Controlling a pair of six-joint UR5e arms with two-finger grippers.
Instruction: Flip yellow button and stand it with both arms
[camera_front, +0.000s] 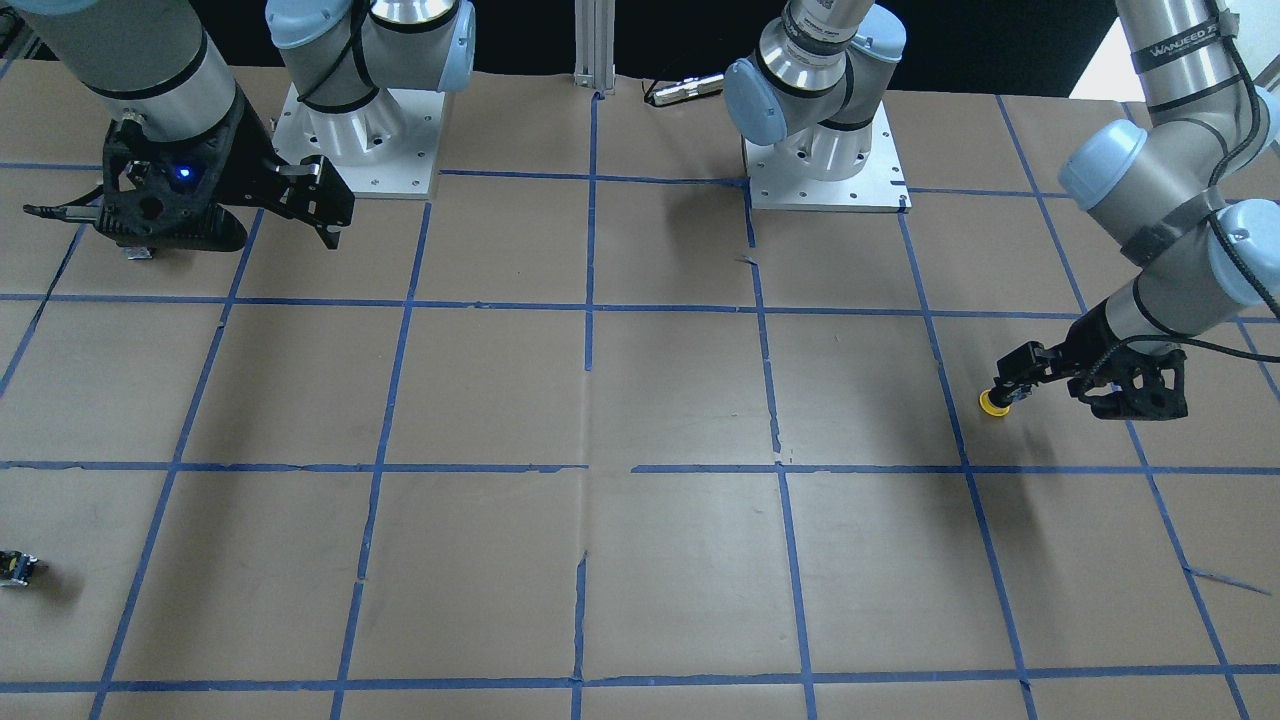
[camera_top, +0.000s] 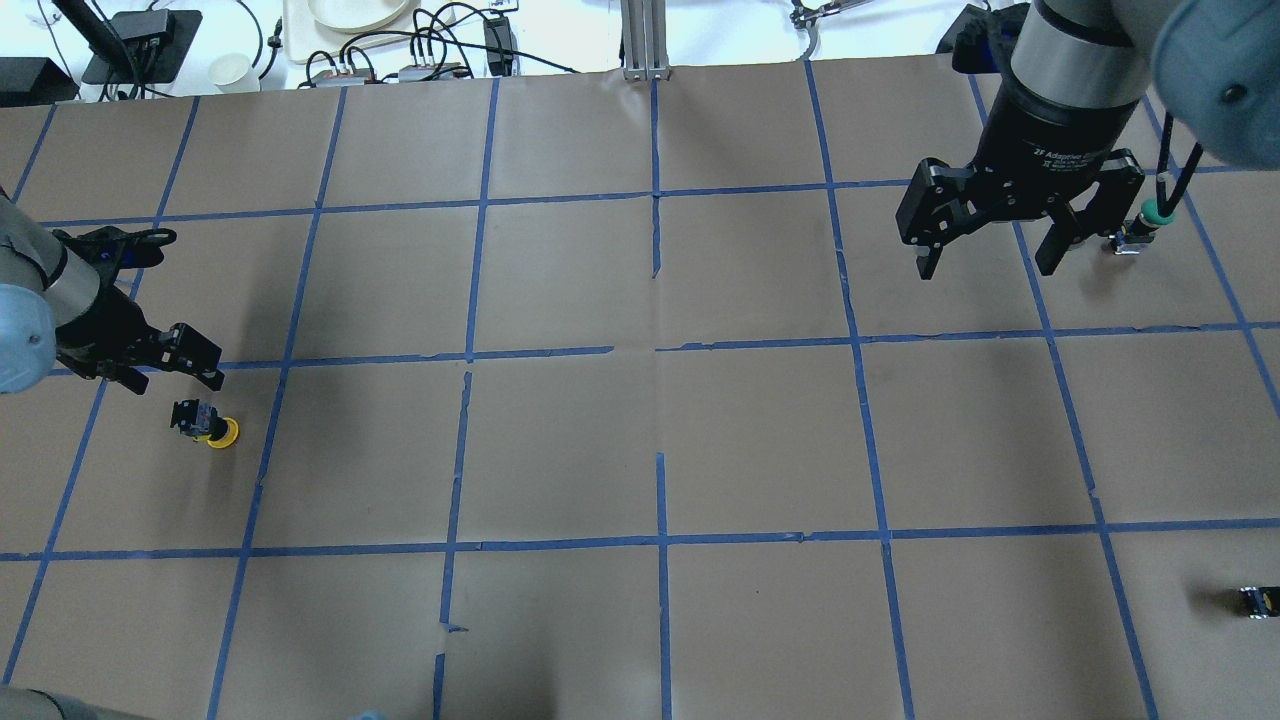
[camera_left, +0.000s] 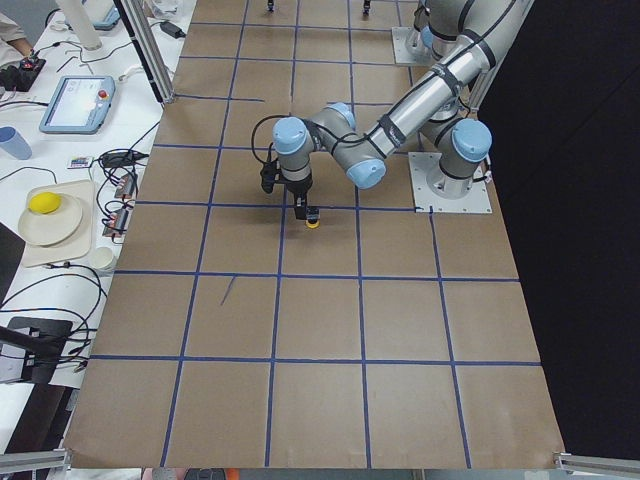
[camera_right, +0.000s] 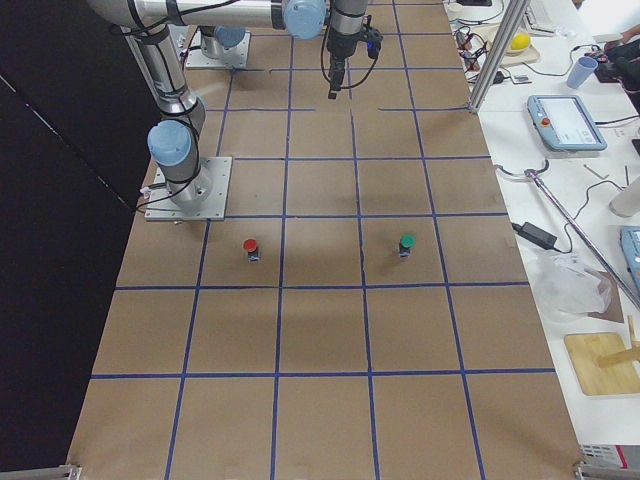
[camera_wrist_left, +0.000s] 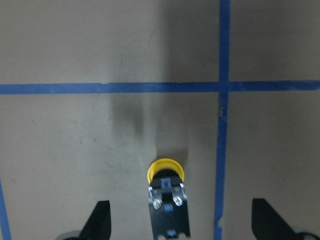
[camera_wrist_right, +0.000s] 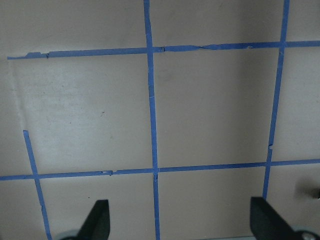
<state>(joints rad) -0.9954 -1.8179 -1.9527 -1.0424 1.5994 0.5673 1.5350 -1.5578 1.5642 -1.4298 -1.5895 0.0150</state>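
The yellow button (camera_top: 207, 425) stands upside down on the brown paper at the table's left end. It also shows in the front view (camera_front: 993, 402) and the left side view (camera_left: 313, 220). My left gripper (camera_top: 205, 365) is open and hovers just above it. In the left wrist view the button (camera_wrist_left: 167, 200) stands between the spread fingers (camera_wrist_left: 97, 222), cap pointing away from the camera, and no finger touches it. My right gripper (camera_top: 987, 265) is open and empty, held high over the far right of the table, and it also shows in the front view (camera_front: 180, 228).
A green-capped button (camera_top: 1150, 215) stands close by the right gripper, also in the right side view (camera_right: 406, 243). A red-capped button (camera_right: 250, 246) stands near the right arm's base. A small dark block (camera_top: 1258, 598) lies at the near right edge. Blue tape lines grid the paper.
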